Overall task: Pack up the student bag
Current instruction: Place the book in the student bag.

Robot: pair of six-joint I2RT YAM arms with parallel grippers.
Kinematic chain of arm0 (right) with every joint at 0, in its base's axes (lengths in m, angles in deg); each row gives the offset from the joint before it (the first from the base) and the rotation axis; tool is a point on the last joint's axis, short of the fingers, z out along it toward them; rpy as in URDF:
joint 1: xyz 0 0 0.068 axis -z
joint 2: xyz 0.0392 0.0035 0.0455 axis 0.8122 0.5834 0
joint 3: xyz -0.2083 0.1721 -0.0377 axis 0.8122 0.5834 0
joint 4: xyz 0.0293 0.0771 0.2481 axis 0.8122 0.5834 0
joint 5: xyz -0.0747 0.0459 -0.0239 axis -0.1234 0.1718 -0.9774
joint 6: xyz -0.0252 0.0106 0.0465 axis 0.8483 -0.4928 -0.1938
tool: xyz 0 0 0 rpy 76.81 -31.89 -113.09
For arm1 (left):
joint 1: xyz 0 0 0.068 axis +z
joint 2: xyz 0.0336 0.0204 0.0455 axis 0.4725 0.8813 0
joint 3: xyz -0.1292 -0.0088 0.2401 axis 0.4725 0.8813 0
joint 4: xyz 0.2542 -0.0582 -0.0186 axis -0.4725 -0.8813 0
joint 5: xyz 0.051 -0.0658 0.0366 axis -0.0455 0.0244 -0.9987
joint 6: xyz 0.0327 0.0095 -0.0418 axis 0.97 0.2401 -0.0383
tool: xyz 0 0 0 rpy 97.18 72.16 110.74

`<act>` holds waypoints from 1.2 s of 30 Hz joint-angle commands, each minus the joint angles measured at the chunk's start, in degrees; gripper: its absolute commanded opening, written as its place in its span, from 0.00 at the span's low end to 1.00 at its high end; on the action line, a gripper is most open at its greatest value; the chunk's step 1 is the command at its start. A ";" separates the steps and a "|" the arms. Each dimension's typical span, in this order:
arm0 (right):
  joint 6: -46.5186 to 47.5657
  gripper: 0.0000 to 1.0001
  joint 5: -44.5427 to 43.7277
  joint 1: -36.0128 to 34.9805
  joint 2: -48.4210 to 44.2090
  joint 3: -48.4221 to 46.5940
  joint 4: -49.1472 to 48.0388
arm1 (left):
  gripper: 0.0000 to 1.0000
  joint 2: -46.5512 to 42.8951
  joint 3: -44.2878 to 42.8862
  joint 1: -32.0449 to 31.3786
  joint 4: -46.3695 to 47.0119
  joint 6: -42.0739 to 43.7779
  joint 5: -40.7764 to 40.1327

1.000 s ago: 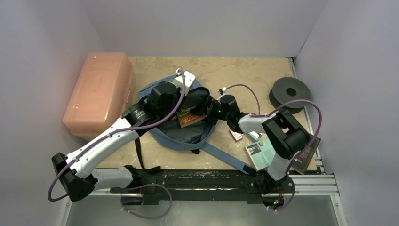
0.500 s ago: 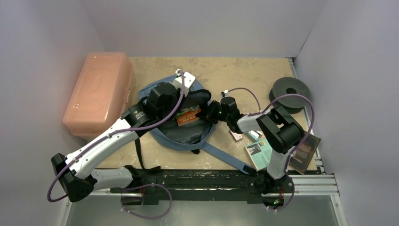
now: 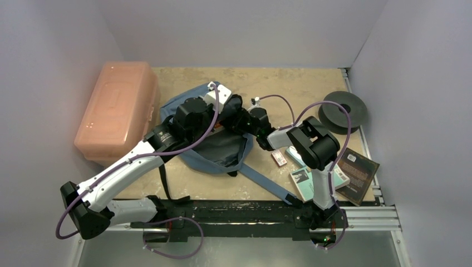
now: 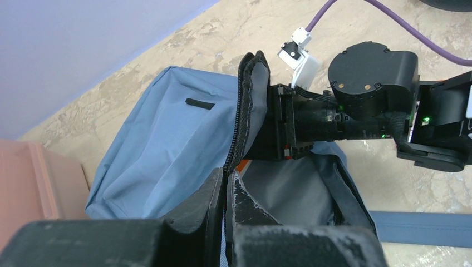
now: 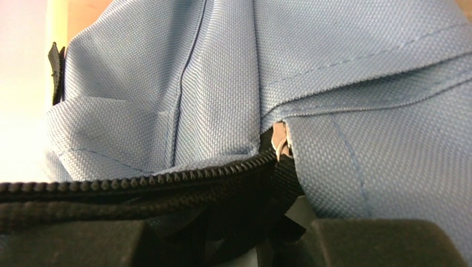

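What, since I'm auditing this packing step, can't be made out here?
Inside the student bag: left wrist view shows only an orange sliver; the flap and right gripper hide the rest.
Right gripper's hold: right wrist view cuts its fingers off at the bottom edge; the bag fills the gap.
Title of the dark book: too small in top view.

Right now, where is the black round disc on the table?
In the top view, the black disc lies at the far right of the table, beyond the dark book, which lies nearer the arms.
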 commanded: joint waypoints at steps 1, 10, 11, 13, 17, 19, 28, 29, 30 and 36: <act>1.33 0.34 -4.88 -0.51 1.31 -4.65 -4.82 | 0.00 0.28 0.64 -0.37 6.69 1.07 -2.05; 15.43 0.77 -5.29 -0.27 -12.46 -1.69 17.82 | 0.00 -0.25 5.01 -0.31 6.98 -2.27 -7.52; 16.02 0.77 -4.69 0.33 -12.89 -1.15 18.23 | 0.00 -0.51 5.59 -0.28 7.37 -2.70 -7.33; 15.72 0.75 -4.02 1.15 -12.44 -0.68 17.45 | 0.00 -0.85 6.18 -0.28 7.74 -3.36 -6.87; 13.45 0.71 -4.64 1.12 -9.05 -0.55 9.67 | 0.00 -1.87 4.87 -0.34 6.30 -3.90 -6.16; 12.00 0.66 -5.95 0.92 -7.58 -0.36 5.46 | 0.00 -3.10 4.82 -0.32 6.85 -3.15 -5.86; 11.43 0.45 -7.34 0.65 -1.40 -3.86 -0.39 | 0.00 -4.11 3.92 -0.37 9.68 0.26 -5.21; 11.59 0.39 -7.24 0.55 -0.45 -5.04 -0.14 | 0.00 -3.85 3.96 -0.33 9.61 0.05 -5.08; 11.66 0.34 -6.97 0.57 0.71 -5.92 -0.82 | 0.00 -3.63 4.07 -0.36 9.54 -0.27 -5.11; 11.24 0.33 -3.26 1.73 -8.15 -2.64 6.40 | 0.00 -2.85 5.55 -0.32 7.81 -2.98 -8.72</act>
